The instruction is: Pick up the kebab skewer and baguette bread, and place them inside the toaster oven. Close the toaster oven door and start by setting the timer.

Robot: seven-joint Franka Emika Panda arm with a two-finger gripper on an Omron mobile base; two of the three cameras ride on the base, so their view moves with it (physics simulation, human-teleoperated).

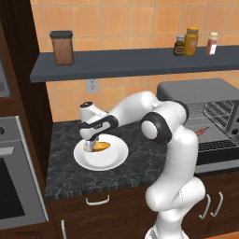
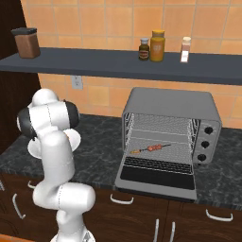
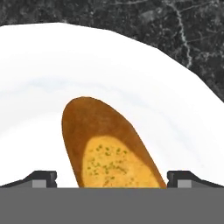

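Observation:
The baguette bread [image 3: 109, 148], a golden-orange loaf, lies on a white plate [image 3: 175, 105] on the dark counter. My gripper [image 1: 90, 145] hangs low over the loaf [image 1: 102, 146], open. In the hand view its fingertips [image 3: 42, 178] stand on either side of the bread, with plate showing between each tip and the crust. The kebab skewer [image 2: 152, 148] rests on the wire rack inside the grey toaster oven [image 2: 170, 101]. The toaster oven door [image 2: 157, 172] is folded down flat in front. In the left base view the skewer [image 1: 201, 131] peeks out behind my forearm.
A dark shelf [image 1: 130, 63] above the counter carries a brown jar [image 1: 62, 47] and several bottles [image 1: 190, 42]. A built-in steel oven [image 1: 14, 186] stands at the left. The counter's front edge [image 1: 93, 191] runs just below the plate [image 1: 116, 158]. Three knobs [image 2: 205, 144] line the toaster oven's right side.

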